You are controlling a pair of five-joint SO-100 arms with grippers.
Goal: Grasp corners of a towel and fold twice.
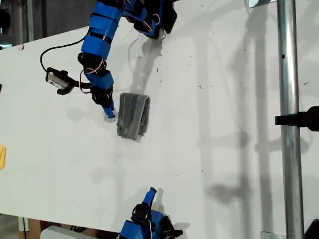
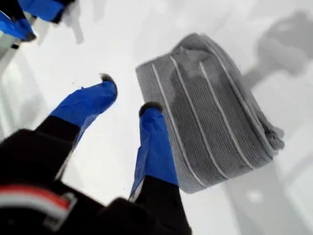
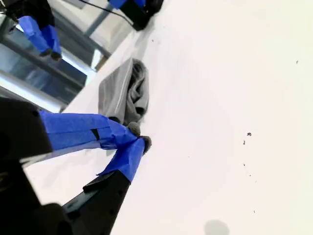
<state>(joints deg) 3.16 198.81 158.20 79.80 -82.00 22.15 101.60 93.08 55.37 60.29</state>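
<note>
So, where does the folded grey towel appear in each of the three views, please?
Exterior view: the towel lies left of centre on the white table, beside my first gripper.
First wrist view: the towel is close, just beside my open first gripper.
Second wrist view: the towel lies beyond my shut second gripper.
Shared landmark: the towel's pale stripes.

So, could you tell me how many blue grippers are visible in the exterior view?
2. My first gripper sits beside the folded towel; my second gripper is near the exterior view's bottom edge.

Bright, even light; soft shadows on the white table (image 1: 224, 99); wrist views blur nearby.
</note>
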